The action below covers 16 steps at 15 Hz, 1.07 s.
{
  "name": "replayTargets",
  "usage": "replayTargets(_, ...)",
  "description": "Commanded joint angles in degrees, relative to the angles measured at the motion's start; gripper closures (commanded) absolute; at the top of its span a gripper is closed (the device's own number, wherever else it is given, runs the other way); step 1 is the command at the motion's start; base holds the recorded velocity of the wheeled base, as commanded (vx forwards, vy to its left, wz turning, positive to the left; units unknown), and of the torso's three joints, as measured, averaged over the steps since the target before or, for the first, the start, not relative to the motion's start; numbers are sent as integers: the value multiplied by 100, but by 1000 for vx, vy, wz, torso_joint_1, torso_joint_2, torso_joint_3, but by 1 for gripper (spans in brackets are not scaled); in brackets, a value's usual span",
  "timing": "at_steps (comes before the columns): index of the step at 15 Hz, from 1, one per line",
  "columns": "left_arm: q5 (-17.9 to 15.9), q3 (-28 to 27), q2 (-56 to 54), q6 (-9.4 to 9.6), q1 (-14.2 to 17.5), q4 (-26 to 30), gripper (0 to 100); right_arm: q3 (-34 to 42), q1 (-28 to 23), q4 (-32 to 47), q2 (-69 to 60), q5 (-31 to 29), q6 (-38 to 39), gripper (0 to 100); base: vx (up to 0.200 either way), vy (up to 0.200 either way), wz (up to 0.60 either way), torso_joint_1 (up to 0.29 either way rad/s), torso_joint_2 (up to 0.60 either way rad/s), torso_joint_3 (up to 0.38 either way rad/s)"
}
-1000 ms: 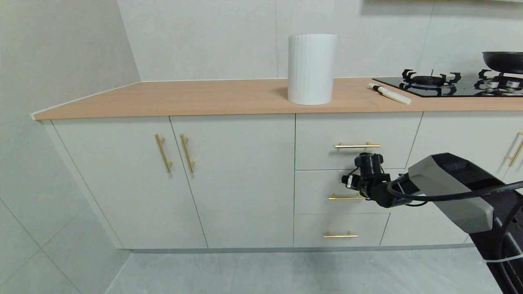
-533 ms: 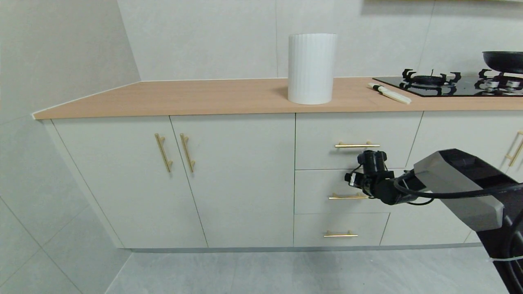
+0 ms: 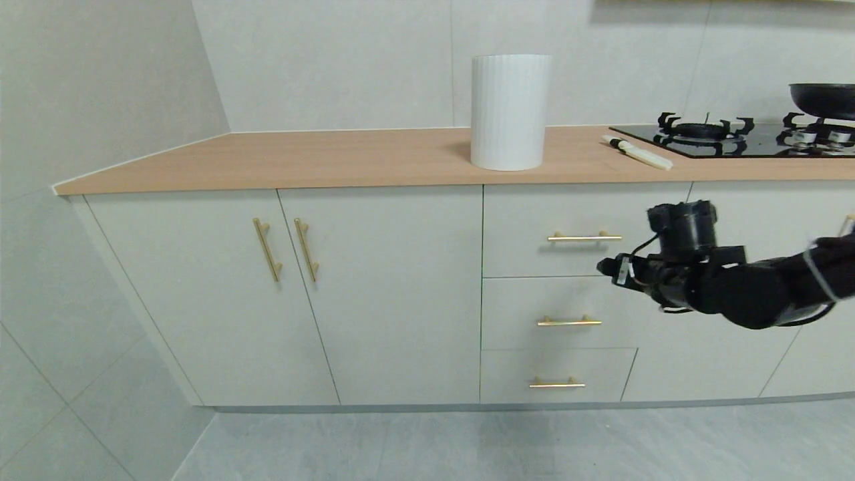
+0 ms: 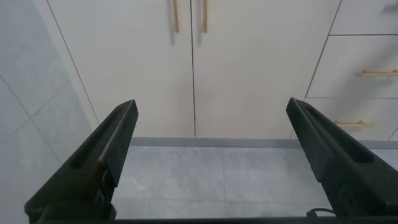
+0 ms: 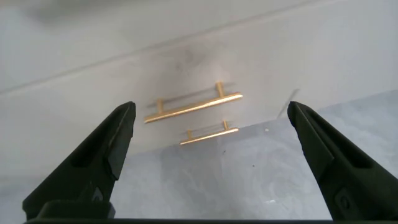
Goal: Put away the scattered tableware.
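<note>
A cream-coloured utensil [image 3: 636, 152] lies flat on the wooden countertop [image 3: 334, 160], just left of the stove. A tall white ribbed container [image 3: 510, 112] stands upright on the counter to its left. My right gripper [image 3: 609, 268] hangs in front of the drawer stack, below the counter, level with the seam between the top and middle drawers. In the right wrist view it [image 5: 210, 112] is open with nothing between its fingers, facing two gold drawer handles [image 5: 193, 107]. My left gripper [image 4: 211, 106] is open and empty, low before the cabinet doors and the floor.
Three drawers carry gold handles: top [image 3: 584, 237], middle [image 3: 569, 322], bottom [image 3: 556, 384]. Two cabinet doors with vertical handles [image 3: 267, 250] are at the left. A black gas stove [image 3: 735, 137] with a dark pan [image 3: 825, 100] sits at the right. Grey tiled floor lies below.
My right arm has risen and swung to the right, away from the middle drawer handle. The drawers stay closed and the things on the counter have not moved.
</note>
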Motion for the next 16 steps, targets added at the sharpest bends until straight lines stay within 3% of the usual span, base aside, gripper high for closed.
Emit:
replayTargets(1, 8, 0, 2, -4, 1, -1, 0, 1688, 44, 261, -3055, -93, -237, 0, 0, 0, 0, 0, 0, 0)
replayTargets(6, 8, 0, 2, -4, 1, -1, 0, 2347, -61, 1957, -6720, -603, -958, 0, 0, 0, 0, 0, 0, 0)
replayTargets(9, -1, 0, 2, -4, 1, -1, 0, 2620, -378, 2880, -7854, -814, -993, 0, 0, 0, 0, 0, 0, 0)
replayTargets(14, -1, 0, 2, -4, 1, -1, 0, 3956, -1529, 3065, -9893, -753, -1669, 0, 0, 0, 0, 0, 0, 0)
replayTargets(16, -1, 0, 2, -4, 1, -1, 0, 4325, -1617, 3065, -10596, -550, -2047, 0, 0, 0, 0, 0, 0, 0)
